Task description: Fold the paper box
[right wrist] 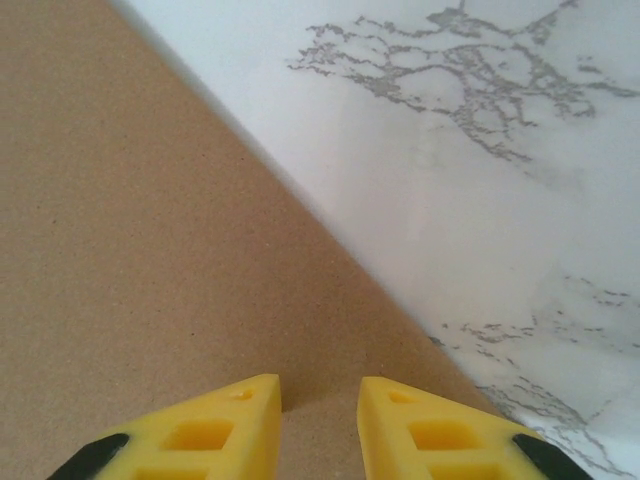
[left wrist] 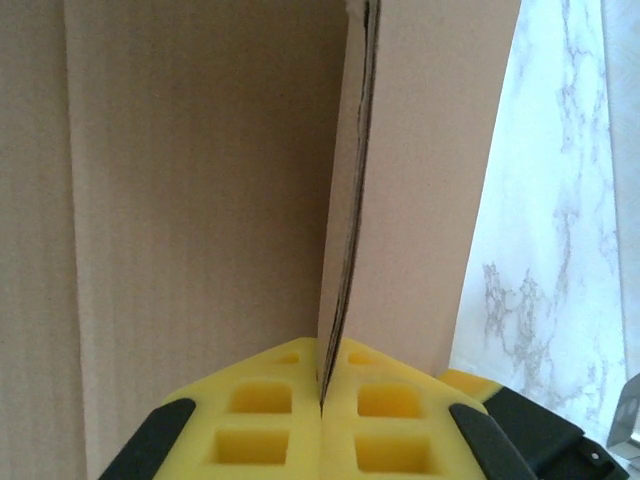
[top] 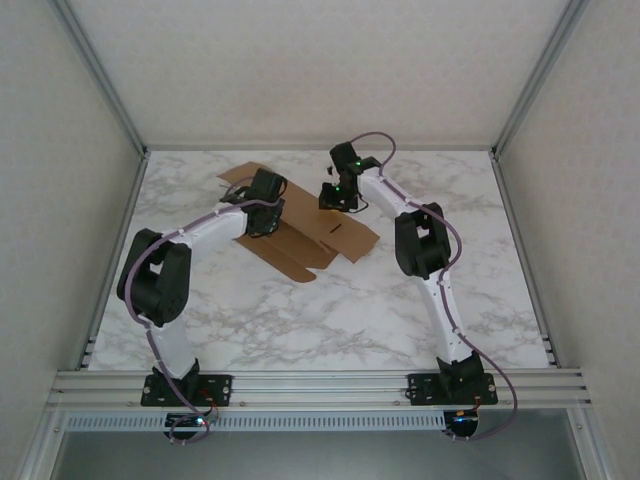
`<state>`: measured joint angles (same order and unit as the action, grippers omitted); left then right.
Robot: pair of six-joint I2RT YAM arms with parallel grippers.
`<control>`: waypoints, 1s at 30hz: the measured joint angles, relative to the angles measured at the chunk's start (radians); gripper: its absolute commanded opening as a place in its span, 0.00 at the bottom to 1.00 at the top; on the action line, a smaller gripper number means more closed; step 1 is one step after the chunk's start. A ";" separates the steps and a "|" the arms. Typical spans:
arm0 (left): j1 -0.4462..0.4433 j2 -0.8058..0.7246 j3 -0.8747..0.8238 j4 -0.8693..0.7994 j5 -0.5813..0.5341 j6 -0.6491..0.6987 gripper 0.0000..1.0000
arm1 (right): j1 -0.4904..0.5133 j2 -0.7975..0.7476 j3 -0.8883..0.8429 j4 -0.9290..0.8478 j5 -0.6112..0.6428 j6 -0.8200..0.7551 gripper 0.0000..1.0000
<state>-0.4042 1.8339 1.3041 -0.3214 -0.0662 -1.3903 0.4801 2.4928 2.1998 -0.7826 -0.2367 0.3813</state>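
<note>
Yellow pads [left wrist: 262, 400] of your left gripper [left wrist: 322, 345] sit closest to the lens in the left wrist view, and you will find them pressed together on a thin cardboard edge. That edge belongs to a panel of the paper box [left wrist: 200, 200], which runs straight out from the seam between the pads. A broader brown panel lies left of the fingers and beyond them, and the marble table [left wrist: 560, 250] shows to their right.

Your right gripper [right wrist: 320, 385] has its fingers [right wrist: 210, 430] spread, with a clear gap between the tips and nothing in it. Flat cardboard lies beneath those tips and ahead to their left. Its straight edge runs diagonally and meets bare marble ahead and to their right. You cannot tell whether the tips touch the sheet.

From the top camera, the box is a partly folded die-cut sheet, with one panel held up at a slant. The left fingers are on its left part and the right fingers are near its far edge. A slit shows in the panel just near of the right fingers.
</note>
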 measured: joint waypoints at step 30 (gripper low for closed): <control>0.005 -0.031 0.128 0.185 -0.172 -0.102 0.00 | -0.138 -0.365 -0.257 0.013 -0.386 0.231 0.44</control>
<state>-0.3992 1.8030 1.4319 -0.1360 -0.2386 -1.4925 0.3424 2.1273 1.9430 -0.7696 -0.6224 0.6121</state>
